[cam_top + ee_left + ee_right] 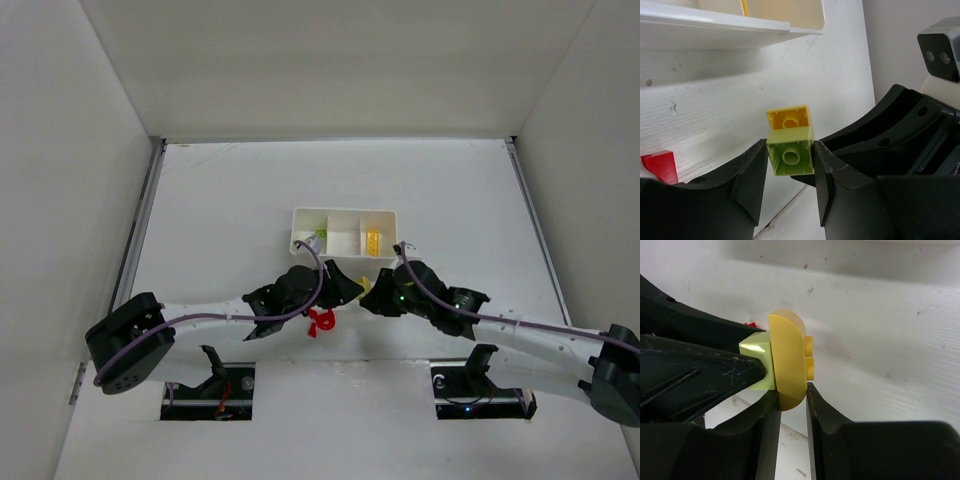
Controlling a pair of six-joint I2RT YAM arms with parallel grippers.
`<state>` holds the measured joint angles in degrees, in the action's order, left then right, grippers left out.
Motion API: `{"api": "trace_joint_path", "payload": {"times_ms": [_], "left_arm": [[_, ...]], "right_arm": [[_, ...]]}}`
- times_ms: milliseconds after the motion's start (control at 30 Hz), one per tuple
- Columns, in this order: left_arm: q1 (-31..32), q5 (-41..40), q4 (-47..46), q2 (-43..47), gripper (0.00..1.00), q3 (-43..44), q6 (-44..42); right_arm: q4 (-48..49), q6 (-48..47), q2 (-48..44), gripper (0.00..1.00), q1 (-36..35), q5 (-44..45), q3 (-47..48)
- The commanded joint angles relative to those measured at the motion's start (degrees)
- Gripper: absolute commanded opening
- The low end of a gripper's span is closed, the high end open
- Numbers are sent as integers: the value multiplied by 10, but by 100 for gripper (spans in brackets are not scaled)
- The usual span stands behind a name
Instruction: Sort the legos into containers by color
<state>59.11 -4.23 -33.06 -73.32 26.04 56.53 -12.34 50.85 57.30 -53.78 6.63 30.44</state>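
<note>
Two joined bricks are held just off the near edge of the tray [343,211]. The light green brick [791,159] is pinched by the left gripper [790,150], and the yellow brick [787,360] stuck to it is pinched by the right gripper [792,402]. A few red pieces lie beside the left gripper. Open worktop [220,200] is left toward the far and side edges.

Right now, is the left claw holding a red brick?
No, the left claw pinches a light green brick that is stuck to a yellow brick.
</note>
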Motion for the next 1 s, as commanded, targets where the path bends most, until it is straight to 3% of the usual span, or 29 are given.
{"api": "trace_joint_path", "payload": {"times_ms": [0,967], "left_arm": [[-6,19,-38,20,20,10,10],[-31,45,-22,96,14,-20,28]], "right_arm": [[30,14,-20,22,14,3,-9],[25,-6,-51,22,70,22,-34]]}}
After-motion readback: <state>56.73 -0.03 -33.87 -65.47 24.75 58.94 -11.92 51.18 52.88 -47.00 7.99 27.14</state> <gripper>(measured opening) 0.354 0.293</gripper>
